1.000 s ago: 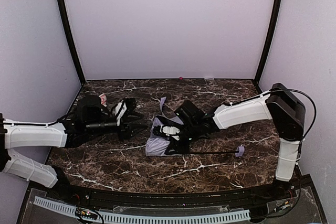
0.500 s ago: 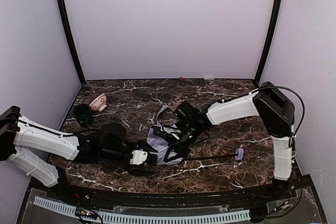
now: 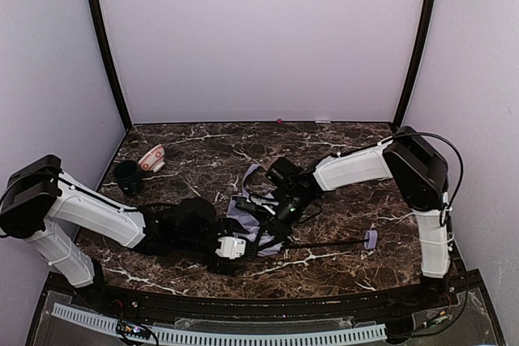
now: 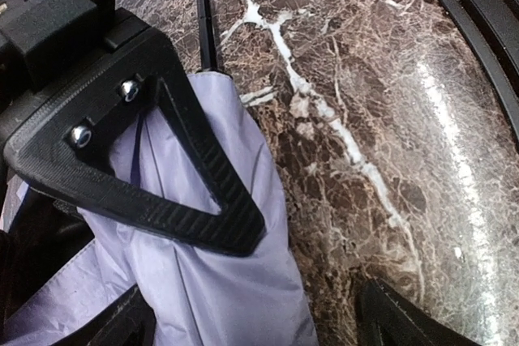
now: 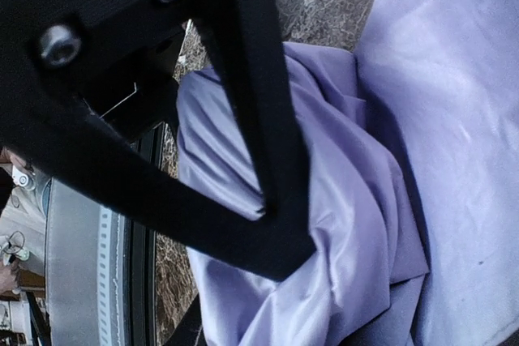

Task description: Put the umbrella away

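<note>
Lavender fabric marks the umbrella, lying collapsed and crumpled near the middle of the dark marble counter. Its thin black shaft runs right to the small knob handle.

A second ago the left arm was stretched along the far left side. It has since swung round to the near side, and the left end effector now sits at the near-left edge of the canopy. That is a little further right than half a second ago. Its jaws have spread wide. In the left wrist view one black finger lies over the fabric while the other stands well apart at the bottom of the picture.

With the arm gone from that corner, the red-patterned bowl and the dark cup just beside it show in full at the far left.

From the right, the right end effector remains down in the folds of the canopy, much as before, though the arm's elbow has drawn in toward the centre. The right wrist view shows one finger against bunched lavender cloth. Whether its jaws are pinching the fabric cannot be told.

The knob handle has kept its place.
</note>
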You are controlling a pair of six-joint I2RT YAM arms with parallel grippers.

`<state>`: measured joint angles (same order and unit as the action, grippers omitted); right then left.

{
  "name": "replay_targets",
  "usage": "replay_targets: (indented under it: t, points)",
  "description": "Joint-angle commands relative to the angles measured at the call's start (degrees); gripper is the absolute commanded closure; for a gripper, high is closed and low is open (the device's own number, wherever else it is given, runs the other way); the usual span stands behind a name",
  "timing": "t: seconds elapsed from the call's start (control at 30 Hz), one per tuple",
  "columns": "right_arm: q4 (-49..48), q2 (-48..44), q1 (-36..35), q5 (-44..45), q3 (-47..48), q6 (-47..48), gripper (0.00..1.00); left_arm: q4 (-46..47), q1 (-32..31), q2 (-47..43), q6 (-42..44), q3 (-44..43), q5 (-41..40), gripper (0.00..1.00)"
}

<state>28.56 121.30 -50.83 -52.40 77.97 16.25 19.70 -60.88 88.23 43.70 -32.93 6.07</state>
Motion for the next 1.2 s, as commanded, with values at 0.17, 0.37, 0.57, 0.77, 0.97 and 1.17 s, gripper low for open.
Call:
replay_targets:
  t: [0.17,0.37,0.57,0.77,0.97,1.17]
  points:
    - [11.5,1.3,-0.5,1.2,-1.2,1.6,0.64,-18.0,0.4,10.0,-4.9,-8.3,-8.4,0.19]
    - [7.5,-7.6,1.9,1.7,-3.6,-1.3,0.49,-19.7,0.3,11.1,-5.6,-8.1,-9.3,0.49]
    - [3.6,-21.1,7.3,5.2,-7.3,-5.2,0.46,-17.1,0.2,9.7,-4.2,-7.0,-8.9,0.52]
    - [-16.1,-25.8,5.3,26.1,-6.9,-23.9,0.45,-17.4,-0.3,10.9,-4.1,-7.8,-9.6,0.53]
    - [-19.3,-18.1,-2.8,38.9,1.5,-21.9,0.37,-17.6,-0.6,11.0,-4.1,-8.2,-9.1,0.53]
    - [-16.7,-9.4,-3.4,42.9,8.4,-21.2,0.53,-17.7,-0.8,11.4,-4.5,-8.8,-8.6,0.54]
